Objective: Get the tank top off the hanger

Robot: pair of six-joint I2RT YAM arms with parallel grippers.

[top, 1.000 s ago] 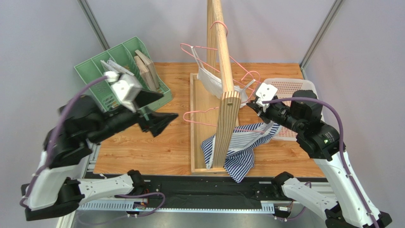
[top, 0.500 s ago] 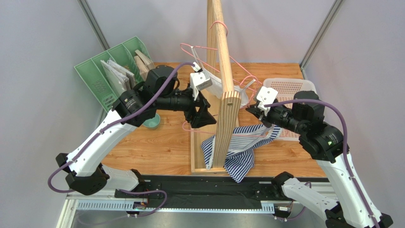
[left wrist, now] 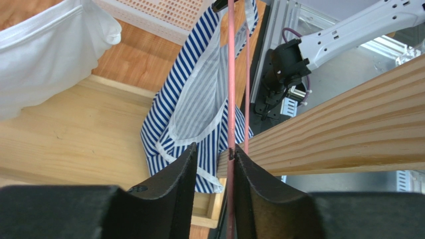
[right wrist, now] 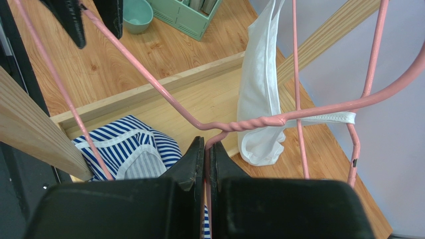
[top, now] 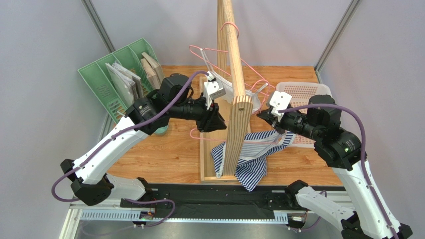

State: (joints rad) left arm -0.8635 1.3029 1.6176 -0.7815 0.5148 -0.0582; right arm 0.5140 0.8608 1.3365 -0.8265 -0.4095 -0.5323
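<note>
The striped tank top hangs on the pink hanger at 5 o'clock of the top view's centre, part-hidden behind the wooden rack; the right gripper is clamped on the hanger wire, and the left gripper has its jaws apart, wire against one finger.

White links, black joints, purple cables, black pincer fingers

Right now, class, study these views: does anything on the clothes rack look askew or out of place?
The striped tank top sits askew on the pink hanger: it sags low, and its lower part lies crumpled on the wooden base, spilling over the near edge instead of hanging straight.
</note>
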